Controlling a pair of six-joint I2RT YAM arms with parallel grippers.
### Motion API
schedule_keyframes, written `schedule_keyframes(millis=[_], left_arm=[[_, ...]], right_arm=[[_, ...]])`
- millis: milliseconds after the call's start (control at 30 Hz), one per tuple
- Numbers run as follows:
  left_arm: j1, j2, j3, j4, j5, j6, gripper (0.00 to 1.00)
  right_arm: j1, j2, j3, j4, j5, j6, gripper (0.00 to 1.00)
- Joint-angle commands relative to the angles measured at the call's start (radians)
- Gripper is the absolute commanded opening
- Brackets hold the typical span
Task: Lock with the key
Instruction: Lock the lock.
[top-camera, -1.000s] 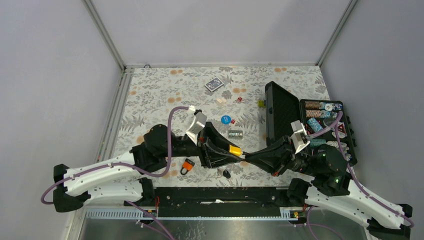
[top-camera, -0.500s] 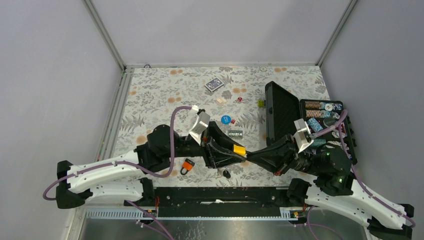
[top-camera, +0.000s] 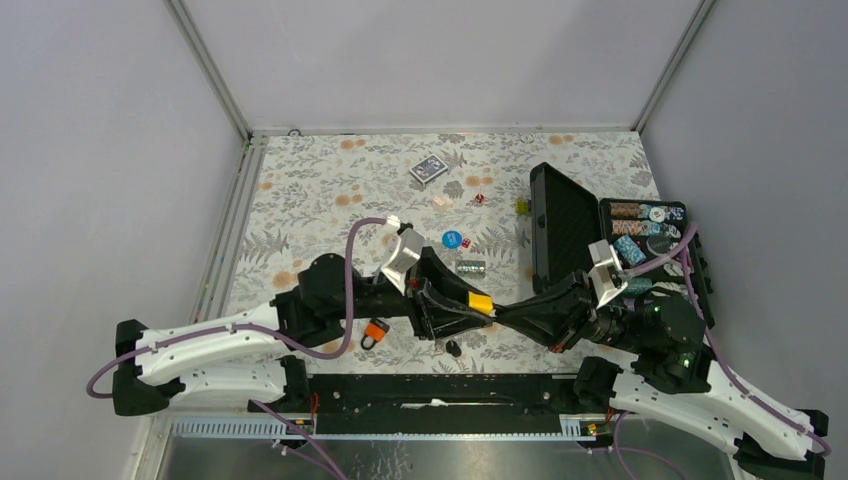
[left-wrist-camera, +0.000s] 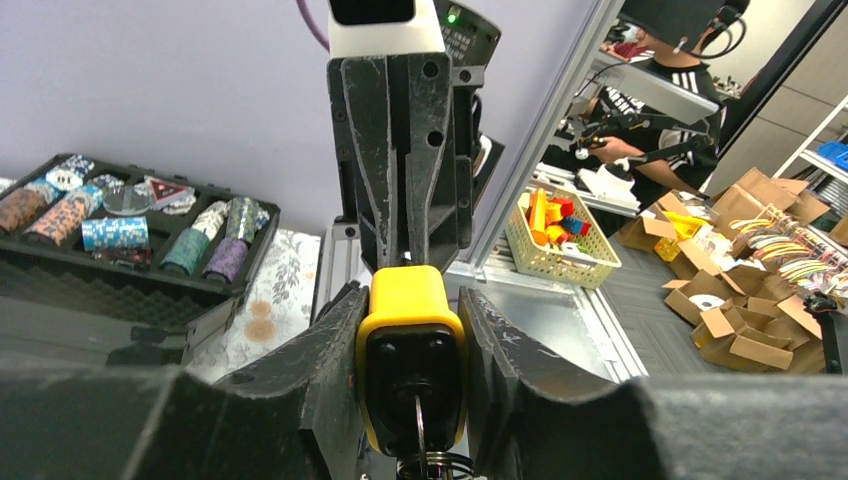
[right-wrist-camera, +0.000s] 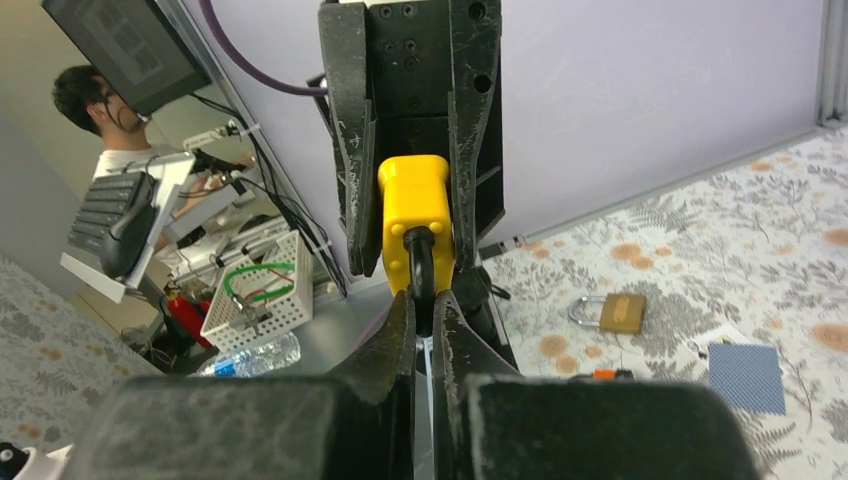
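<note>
Both arms have crept slightly toward the right of the top view over the last second, taking the lock with them. The flower-patterned table (top-camera: 300, 200) fills the middle of that view. My left arm (top-camera: 220, 345) and right arm (top-camera: 700, 390) reach in from the lower corners and meet low at centre. At the right edge a black case (top-camera: 565, 235) lies open, with its tray of chips (top-camera: 655, 225) beside the lid.

The yellow padlock (left-wrist-camera: 412, 330) is off the table, held between the two arms. The left jaws stand partly open, clamped on either side of its body. The right jaws are pinched nearly shut on its dark shackle (right-wrist-camera: 420, 265). The key (left-wrist-camera: 418, 430) sits in the keyhole on the lock's underside.

A deck of cards (top-camera: 428, 169) lies toward the top centre, and a small orange padlock (top-camera: 375, 331) lies under the left arm.
</note>
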Motion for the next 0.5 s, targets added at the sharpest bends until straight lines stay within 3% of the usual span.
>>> schedule_keyframes(millis=[0,467], left_arm=[[-0.043,0.029,-0.047,-0.112,-0.004,0.038,0.0],[-0.037,-0.027,-0.057,-0.15,-0.03,0.052,0.0]], right_arm=[[0.006,-0.001,0.024,-0.047,0.082,-0.03,0.0],[0.005,-0.065,0.04,-0.148,0.119,-0.039,0.03]])
